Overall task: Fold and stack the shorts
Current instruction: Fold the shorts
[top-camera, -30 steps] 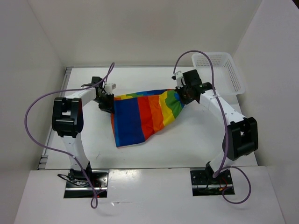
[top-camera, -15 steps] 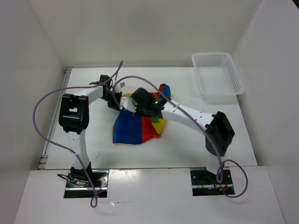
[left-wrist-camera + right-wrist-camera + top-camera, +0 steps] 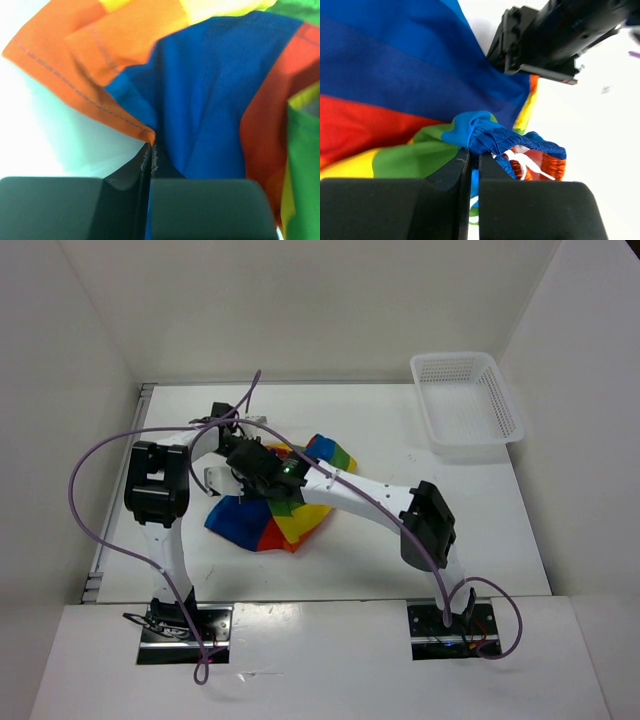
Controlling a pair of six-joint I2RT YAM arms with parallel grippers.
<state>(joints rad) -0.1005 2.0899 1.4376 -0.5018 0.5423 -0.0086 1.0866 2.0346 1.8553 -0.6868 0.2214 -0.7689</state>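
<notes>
**Both pincers clamped on the bunched rainbow shorts**

The shorts [image 3: 262, 525] sit crumpled at left-centre of the overhead view. The left gripper [image 3: 151, 151] is pressed together on an orange hem corner. The right gripper [image 3: 472, 157], its arm stretched toward the frame's left, pinches the gathered blue waistband beside the white drawstring [image 3: 525, 161]. The mesh basket [image 3: 467, 410] stands upper right.

shorts [image 3: 252, 525] | we see rainbow stripes, bunched, half-folded | on the counter [image 3: 400, 430], well left of basket [image 3: 468, 400]
</notes>
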